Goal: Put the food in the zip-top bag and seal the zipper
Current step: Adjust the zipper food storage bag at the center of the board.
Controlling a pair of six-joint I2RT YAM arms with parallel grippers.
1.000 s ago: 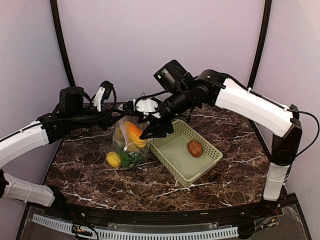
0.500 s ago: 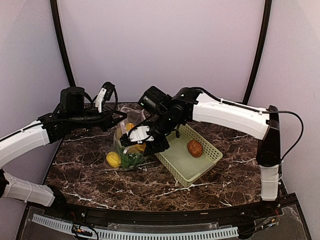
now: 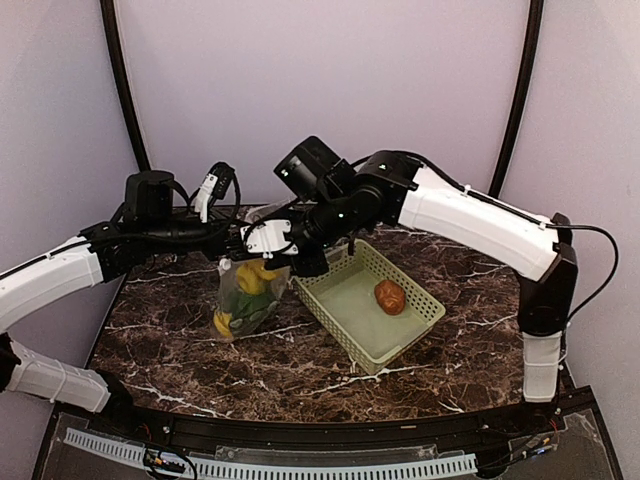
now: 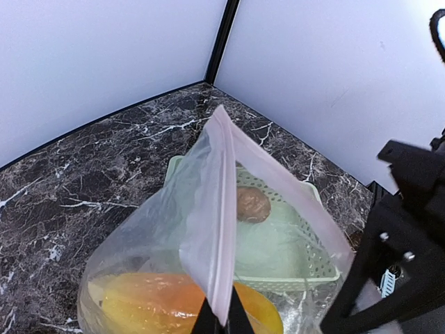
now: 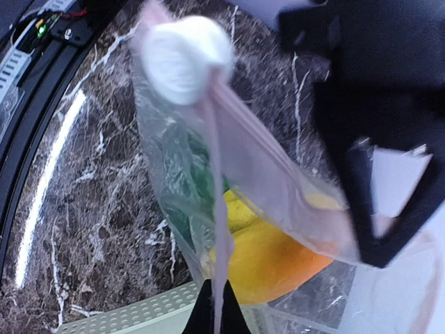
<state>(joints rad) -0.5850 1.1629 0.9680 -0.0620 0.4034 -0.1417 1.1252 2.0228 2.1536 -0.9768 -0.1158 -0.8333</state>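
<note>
The zip-top bag (image 3: 247, 297) hangs between my two grippers over the left of the table. It holds food: an orange piece (image 5: 285, 268), a yellow lemon (image 5: 243, 209) and green pieces (image 5: 198, 182). My left gripper (image 4: 219, 321) is shut on the pinkish zipper (image 4: 217, 229) at one end of the mouth. My right gripper (image 5: 218, 314) is shut on the same strip at the other end. From above, the left gripper (image 3: 237, 243) and right gripper (image 3: 291, 262) sit close together over the bag. A brown potato (image 3: 389, 296) lies in the pale green basket (image 3: 345, 300).
The basket (image 4: 306, 278) stands just right of the bag, close to my right gripper. Dark marbled tabletop (image 3: 300, 375) stretches toward the near edge. Black posts and pale walls close the back.
My right gripper dropped beside the bag's mouth, shut on the zipper strip and rose. The bag now hangs stretched between both grippers, more upright. The left gripper stayed shut on it.
</note>
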